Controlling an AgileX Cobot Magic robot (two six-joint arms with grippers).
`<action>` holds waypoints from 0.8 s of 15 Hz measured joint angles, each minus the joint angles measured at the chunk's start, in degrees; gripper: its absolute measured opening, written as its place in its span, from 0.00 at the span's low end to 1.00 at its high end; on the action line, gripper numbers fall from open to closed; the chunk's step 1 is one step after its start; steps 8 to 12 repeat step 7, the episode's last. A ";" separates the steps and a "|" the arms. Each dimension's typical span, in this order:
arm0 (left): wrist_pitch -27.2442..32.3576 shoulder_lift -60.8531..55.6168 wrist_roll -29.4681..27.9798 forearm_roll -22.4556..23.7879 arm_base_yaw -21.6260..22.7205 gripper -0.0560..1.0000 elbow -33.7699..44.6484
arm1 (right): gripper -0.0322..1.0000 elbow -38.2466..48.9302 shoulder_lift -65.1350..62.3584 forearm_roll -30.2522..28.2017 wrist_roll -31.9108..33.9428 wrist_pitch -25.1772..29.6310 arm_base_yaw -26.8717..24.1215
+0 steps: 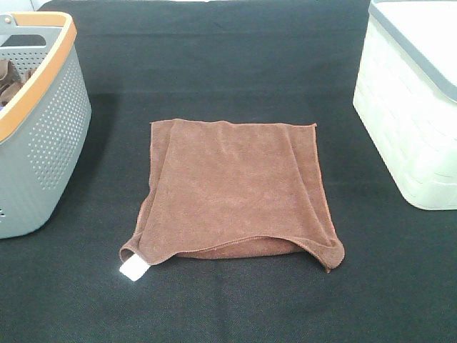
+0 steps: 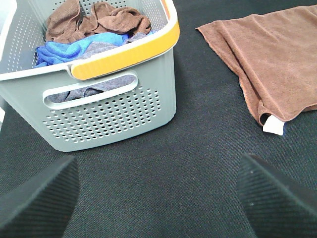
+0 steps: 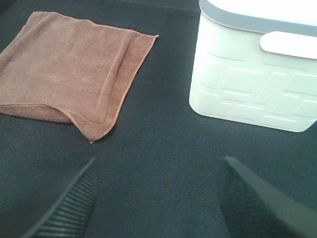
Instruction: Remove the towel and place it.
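Lying flat on the black cloth-covered desk (image 1: 235,43), the brown towel (image 1: 235,193) sits between the grey perforated basket (image 1: 43,143) and the white basket (image 1: 414,121), apart from both. It is folded into a rough square, slightly longer front to back, with soft rumpled edges and a white label (image 1: 133,269) sticking out at the corner nearest the grey basket. Neither arm shows in the high view. Both the left gripper (image 2: 158,198) and the right gripper (image 3: 156,198) hang released, jaws spread wide over bare desk and holding nothing. From the left jaws the towel lies ahead and off toward the white basket; from the right jaws it lies ahead and off toward the grey basket, so neither arm looks clearly nearer. The towel's pile is fine and matte, like microfibre, and it should drape limply when pinched at a corner. The grey basket has an orange rim and already holds crumpled brown and blue cloths (image 2: 94,29). The white basket is smooth moulded plastic with a raised brick pattern and a grey rim.
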 joint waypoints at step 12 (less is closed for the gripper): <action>0.00 0.00 0.00 0.00 0.00 0.83 0.00 | 0.67 0.00 0.00 0.00 0.00 0.00 0.00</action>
